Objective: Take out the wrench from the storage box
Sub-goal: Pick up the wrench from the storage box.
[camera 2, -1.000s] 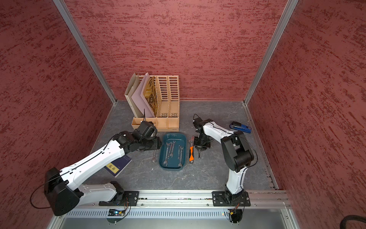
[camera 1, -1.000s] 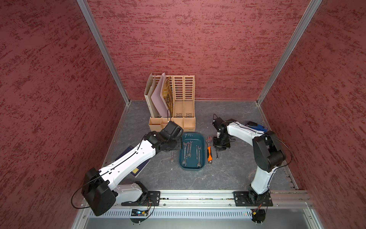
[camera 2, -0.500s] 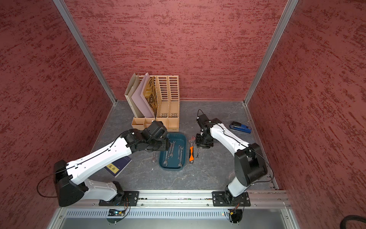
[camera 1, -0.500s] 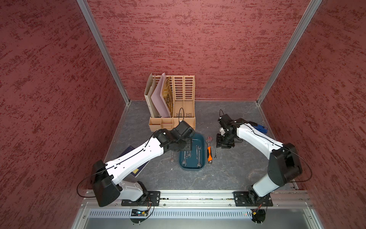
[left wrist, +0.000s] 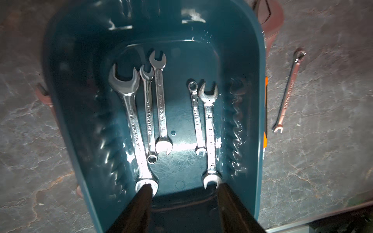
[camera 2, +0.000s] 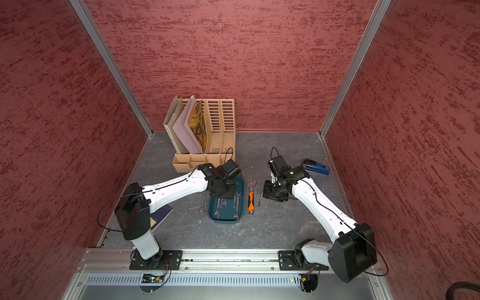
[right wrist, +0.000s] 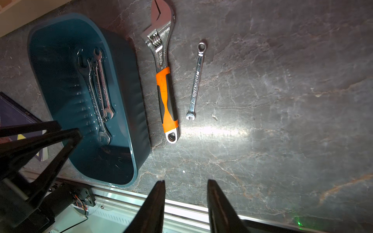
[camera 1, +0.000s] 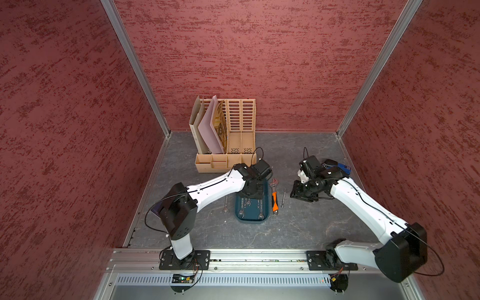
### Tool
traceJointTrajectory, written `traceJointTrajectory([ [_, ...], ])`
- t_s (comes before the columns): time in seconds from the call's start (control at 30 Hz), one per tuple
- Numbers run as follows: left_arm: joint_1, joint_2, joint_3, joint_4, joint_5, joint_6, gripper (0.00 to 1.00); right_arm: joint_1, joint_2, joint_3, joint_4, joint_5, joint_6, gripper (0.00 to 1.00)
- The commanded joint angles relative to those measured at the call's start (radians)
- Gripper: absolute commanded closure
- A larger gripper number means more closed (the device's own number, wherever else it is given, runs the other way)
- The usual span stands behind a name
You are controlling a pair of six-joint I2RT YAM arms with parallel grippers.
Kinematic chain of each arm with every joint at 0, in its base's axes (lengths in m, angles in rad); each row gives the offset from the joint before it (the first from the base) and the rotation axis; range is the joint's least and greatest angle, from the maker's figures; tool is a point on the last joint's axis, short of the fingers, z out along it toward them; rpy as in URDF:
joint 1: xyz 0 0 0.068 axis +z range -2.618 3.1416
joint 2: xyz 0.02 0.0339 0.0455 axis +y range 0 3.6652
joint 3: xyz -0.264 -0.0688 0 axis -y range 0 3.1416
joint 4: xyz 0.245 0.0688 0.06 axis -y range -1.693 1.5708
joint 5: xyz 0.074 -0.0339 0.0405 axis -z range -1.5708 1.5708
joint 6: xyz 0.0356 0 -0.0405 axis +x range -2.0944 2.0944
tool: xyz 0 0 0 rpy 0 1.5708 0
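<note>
**Five wrenches in the teal box, both grippers empty**

The storage box (camera 1: 250,221) is a shallow dark teal tray with rounded corners and glossy walls, sitting mid-table. Five chrome wrenches (left wrist: 161,100) lie flat on its floor, roughly parallel along its length. Three are close together, with the largest wrench (left wrist: 132,121) outermost, and two lie a little apart. Most ends are open jaws; two slim ones show a ring end.

The left gripper (left wrist: 183,186) hangs over the box's 12 o'clock end. Its jaws are spread with nothing between them, and its tips sit over the ends of the two outer wrenches. The right gripper (right wrist: 186,181) is at the box's 3 o'clock, beyond an orange-handled adjustable wrench (camera 1: 274,200) and a slim spanner (camera 1: 283,198). Its jaws are likewise released and empty.
</note>
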Motion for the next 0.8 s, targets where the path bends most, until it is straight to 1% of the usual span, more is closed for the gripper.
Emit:
traceJointTrajectory([
  [0.0, -0.013, 0.056, 0.042, 0.016, 0.004, -0.023, 0.48, -0.006, -0.013, -0.023, -0.005, 0.000, 0.013, 0.61],
  [0.1, -0.012, 0.096, 0.052, 0.027, -0.013, -0.024, 0.52, -0.007, -0.010, -0.036, 0.002, -0.002, 0.011, 0.61],
  [0.2, 0.003, 0.124, 0.060, 0.023, -0.046, -0.013, 0.61, -0.007, -0.003, -0.048, 0.011, -0.005, 0.009, 0.60],
  [0.33, 0.040, 0.152, 0.053, 0.043, -0.037, 0.020, 0.66, -0.007, 0.001, -0.058, 0.021, -0.005, 0.007, 0.60],
  [0.6, 0.093, 0.202, 0.051, 0.082, 0.004, 0.070, 0.68, -0.007, 0.036, -0.054, 0.026, 0.000, -0.011, 0.60],
  [0.77, 0.111, 0.246, 0.067, 0.077, 0.010, 0.088, 0.69, -0.006, 0.064, -0.036, 0.008, 0.030, -0.031, 0.59],
])
